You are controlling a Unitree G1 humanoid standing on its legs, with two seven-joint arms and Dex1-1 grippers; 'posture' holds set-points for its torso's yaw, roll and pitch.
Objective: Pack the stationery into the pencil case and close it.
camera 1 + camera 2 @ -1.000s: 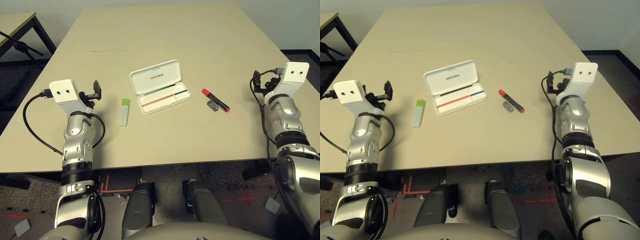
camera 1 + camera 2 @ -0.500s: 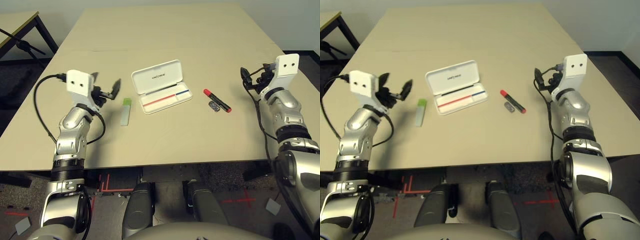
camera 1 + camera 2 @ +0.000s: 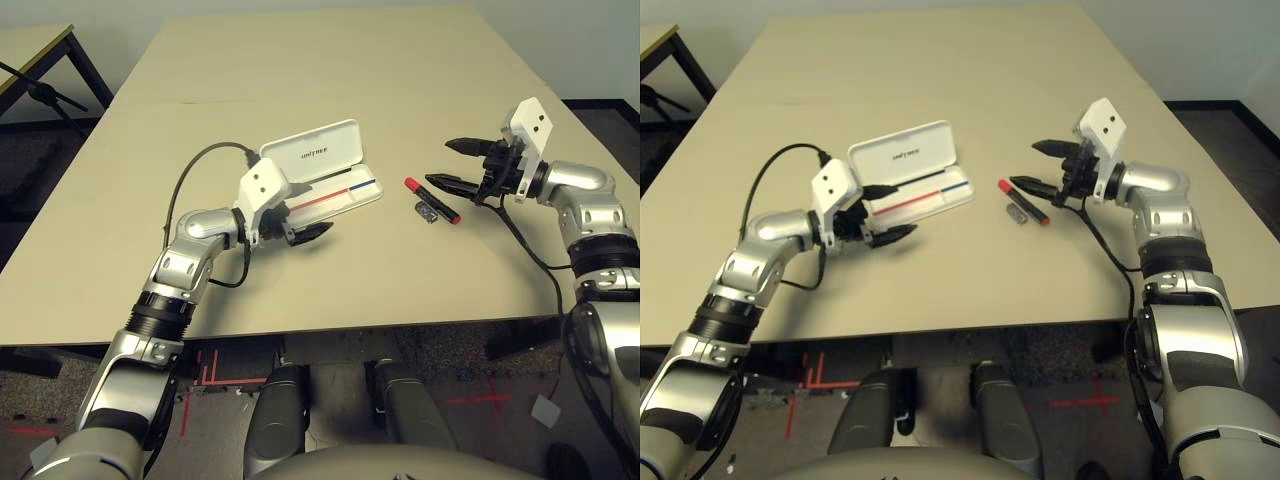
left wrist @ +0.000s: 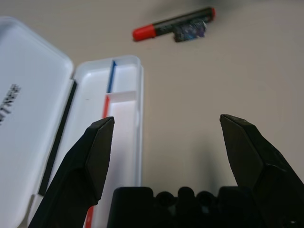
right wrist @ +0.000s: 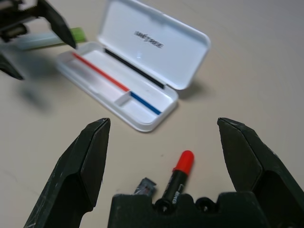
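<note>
Left eye view: the case (image 3: pixel 320 170) lies open mid-table, nothing packed; the right gripper (image 3: pixel 452 164), wide open and empty, hovers just right of the marker (image 3: pixel 431 199), seemingly about to descend and close on it.

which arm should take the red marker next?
Right. The right gripper hangs open just beyond the red marker, which lies on the pencil case's right. The left gripper is open on the case's far side.

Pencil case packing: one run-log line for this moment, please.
pencil case open, empty | marker, clip on table | left gripper open | right gripper open
</note>
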